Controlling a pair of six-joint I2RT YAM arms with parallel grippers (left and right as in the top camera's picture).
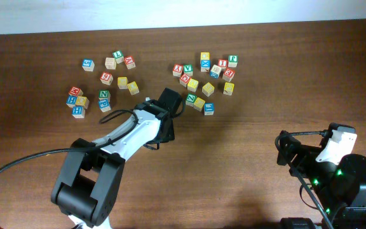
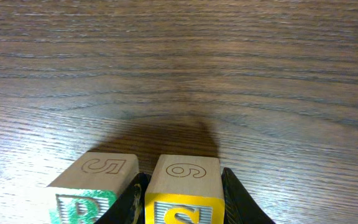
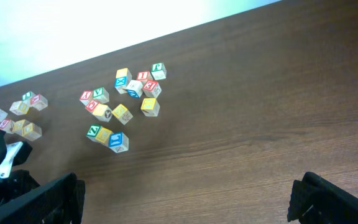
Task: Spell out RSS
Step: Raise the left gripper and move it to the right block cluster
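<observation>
In the left wrist view my left gripper (image 2: 182, 175) is shut on a yellow-faced S cube (image 2: 184, 198) with a 6 on its top face. It rests low on the table. Right beside it on the left stands the green R cube (image 2: 91, 191), with a 5 on top. One black finger sits in the gap between the two cubes. In the overhead view the left gripper (image 1: 168, 124) hides both cubes. My right gripper (image 3: 188, 202) is open and empty over bare wood at the lower right (image 1: 291, 156). Several yellow cubes lie in the far clusters; their letters are too small to read.
Two loose clusters of alphabet cubes lie at the back of the table, one at the left (image 1: 103, 79) and one at the right (image 1: 205, 79). The right cluster also shows in the right wrist view (image 3: 120, 106).
</observation>
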